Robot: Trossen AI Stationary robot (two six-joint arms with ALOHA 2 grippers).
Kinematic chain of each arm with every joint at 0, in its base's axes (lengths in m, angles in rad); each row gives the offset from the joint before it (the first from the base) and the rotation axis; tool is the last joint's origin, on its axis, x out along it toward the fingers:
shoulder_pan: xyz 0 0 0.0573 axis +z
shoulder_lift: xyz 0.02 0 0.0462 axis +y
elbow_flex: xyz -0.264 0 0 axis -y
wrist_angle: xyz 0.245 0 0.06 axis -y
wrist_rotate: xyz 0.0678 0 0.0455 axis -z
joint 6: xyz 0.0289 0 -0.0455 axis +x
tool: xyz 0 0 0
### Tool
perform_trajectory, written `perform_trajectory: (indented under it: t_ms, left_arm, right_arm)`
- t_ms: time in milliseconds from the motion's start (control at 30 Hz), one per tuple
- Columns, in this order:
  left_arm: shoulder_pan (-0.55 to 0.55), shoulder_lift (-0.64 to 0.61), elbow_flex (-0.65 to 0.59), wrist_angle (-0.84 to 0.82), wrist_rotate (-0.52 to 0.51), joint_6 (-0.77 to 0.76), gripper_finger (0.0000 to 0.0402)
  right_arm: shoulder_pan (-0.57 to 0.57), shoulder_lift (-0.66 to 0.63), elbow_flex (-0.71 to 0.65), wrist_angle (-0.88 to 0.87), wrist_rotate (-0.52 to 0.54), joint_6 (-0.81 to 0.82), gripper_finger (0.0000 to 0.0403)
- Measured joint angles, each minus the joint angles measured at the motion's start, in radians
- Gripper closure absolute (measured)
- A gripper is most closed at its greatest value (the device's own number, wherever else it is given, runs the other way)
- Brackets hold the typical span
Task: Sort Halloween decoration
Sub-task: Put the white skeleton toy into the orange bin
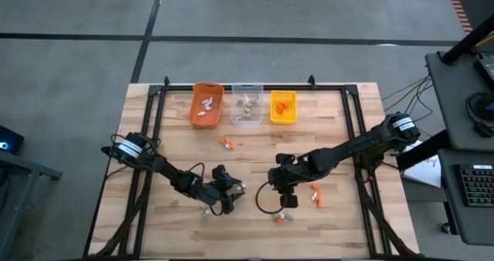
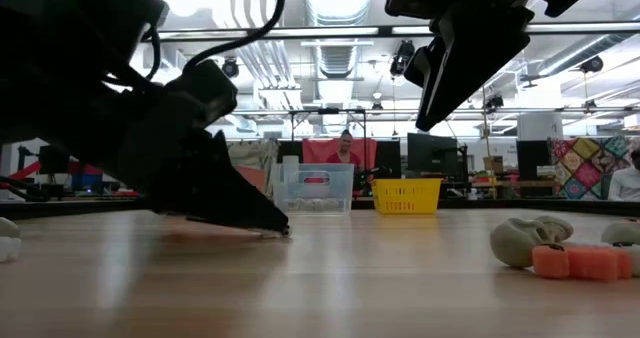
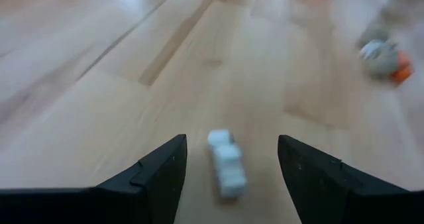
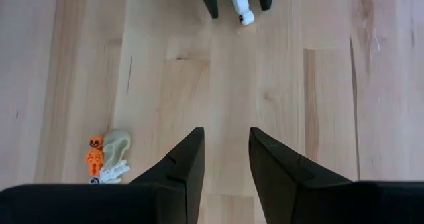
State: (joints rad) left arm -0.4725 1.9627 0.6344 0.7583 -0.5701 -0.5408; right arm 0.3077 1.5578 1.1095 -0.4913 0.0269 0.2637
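Note:
A small white trinket [image 3: 225, 163] lies flat on the wooden table between the fingers of my left gripper [image 3: 230, 139], which is open and low over the table [image 2: 268, 228]. The fingers stand on either side of the trinket, apart from it. The right wrist view shows the same trinket [image 4: 242, 5] farther off. My right gripper [image 4: 225, 151] is open, holds nothing and hangs above the table [image 2: 455, 73], to the right of the left gripper [image 1: 231, 195]. An orange, a grey-tan and a white trinket [image 4: 106, 158] lie together near it.
An orange bin [image 1: 207, 105], a clear bin [image 1: 247, 103] and a yellow bin [image 1: 283, 106] stand in a row at the far edge, each with trinkets inside. Loose trinkets [image 1: 315, 191] lie at mid-table [image 1: 225, 143], right of the right gripper and near the front edge [image 1: 282, 217].

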Motion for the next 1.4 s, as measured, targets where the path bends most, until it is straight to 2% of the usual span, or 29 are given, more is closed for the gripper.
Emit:
perform_trajectory:
  t_ms: [167, 300, 600, 800, 933, 1133, 1267, 1400]
  left_arm:
    - [-0.001, 0.005, 0.007, -0.028, -0.007, -0.007, 0.0186]
    - [-0.002, 0.005, 0.003, -0.029, -0.008, -0.007, 0.0206]
    - [-0.003, 0.002, 0.005, -0.051, -0.017, -0.008, 0.0303]
    - [-0.005, -0.048, 0.002, -0.115, 0.023, -0.012, 0.0371]
    - [-0.002, -0.136, -0.01, -0.215, 0.038, -0.019, 0.0395]
    - [0.024, -0.347, -0.02, -0.482, 0.037, -0.02, 0.0394]
    - [0.089, -0.54, -0.02, -0.728, 0.036, -0.019, 0.0393]
    - [0.204, -0.735, -0.02, -0.952, 0.033, 0.023, 0.0393]
  right_arm:
    - [0.0, 0.0, -0.001, 0.002, 0.002, -0.001, 0.0296]
    - [0.0, 0.0, -0.001, 0.004, 0.022, -0.002, 0.0296]
    - [0.0, 0.0, -0.002, 0.009, 0.055, -0.002, 0.0296]
    - [0.0, 0.001, -0.002, 0.01, 0.059, -0.006, 0.0296]
    - [0.0, 0.002, -0.002, 0.011, 0.098, -0.022, 0.0296]
    - [-0.006, 0.002, -0.003, 0.033, 0.135, -0.037, 0.0296]
    - [-0.025, 0.002, 0.015, 0.033, 0.14, -0.037, 0.0296]
    - [-0.065, 0.002, 0.041, 0.032, 0.142, -0.057, 0.0296]
